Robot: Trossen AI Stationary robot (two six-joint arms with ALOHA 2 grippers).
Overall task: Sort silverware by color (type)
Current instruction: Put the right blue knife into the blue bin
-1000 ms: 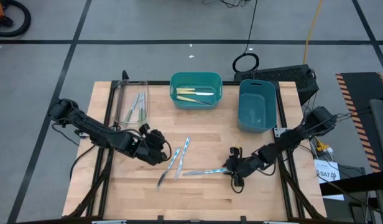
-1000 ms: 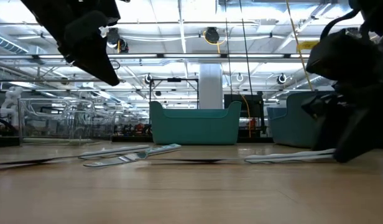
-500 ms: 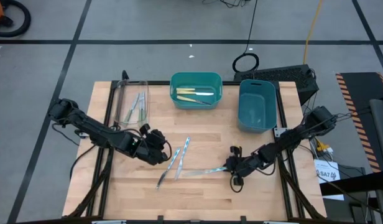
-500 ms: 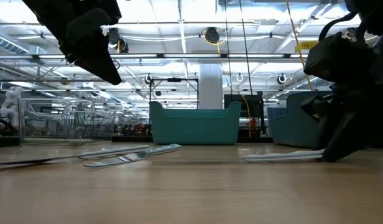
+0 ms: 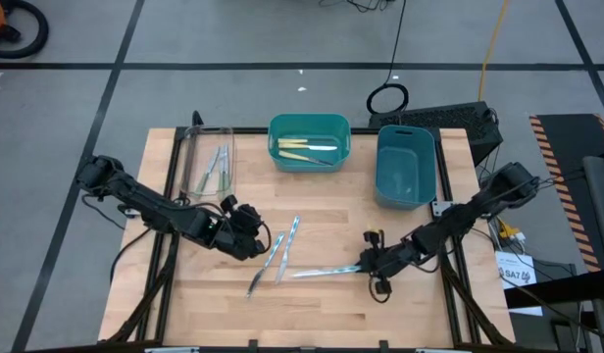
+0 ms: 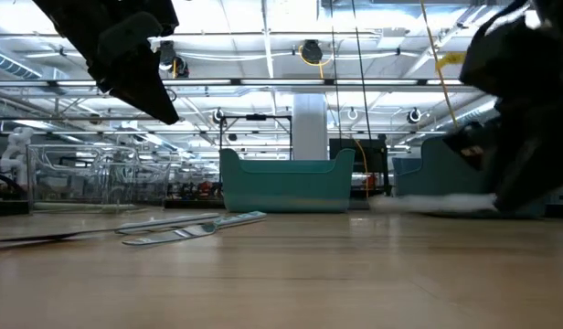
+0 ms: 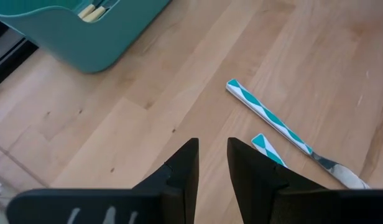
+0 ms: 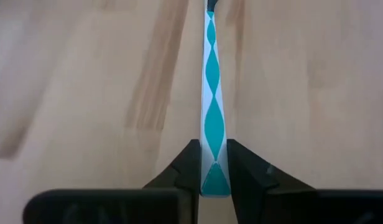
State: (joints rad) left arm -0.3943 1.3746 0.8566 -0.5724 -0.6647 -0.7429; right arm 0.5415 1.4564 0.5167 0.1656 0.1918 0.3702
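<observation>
My right gripper (image 8: pixel 213 173) (image 5: pixel 373 265) is shut on a utensil (image 5: pixel 327 269) with a teal-and-white diamond handle, near the table's front right. In the low view this utensil (image 6: pixel 435 203) shows just above the table top. Two more utensils (image 5: pixel 280 250) of the silverware, with the same pattern, lie flat on the wood near the middle. Both of them (image 7: pixel 272 123) show in the left wrist view, one only by its handle end. Just left of them my left gripper (image 5: pixel 245 233) (image 7: pixel 212 163) hangs above the table. Its fingers stand a narrow gap apart with nothing between them. My right gripper pinches the utensil's handle at its free end (image 8: pixel 214 160) between its two fingers (image 8: pixel 189 165). The fingers slant down from the table's right side and run along the utensil, which points away from them toward the table's left. The utensil hangs about level, clear of the table.
A teal bin (image 5: pixel 309 126) with yellow-handled utensils stands at the far middle, and a blue bin (image 5: pixel 405 186) stands to its right. A clear tray (image 5: pixel 192 157) with pale green utensils is at the far left. Bare wood lies along the near edge.
My right gripper has shut on the utensil's handle end and risen a little. The utensil, which lay flat on the table, is now lifted off it and has shifted slightly toward the table's right edge.
</observation>
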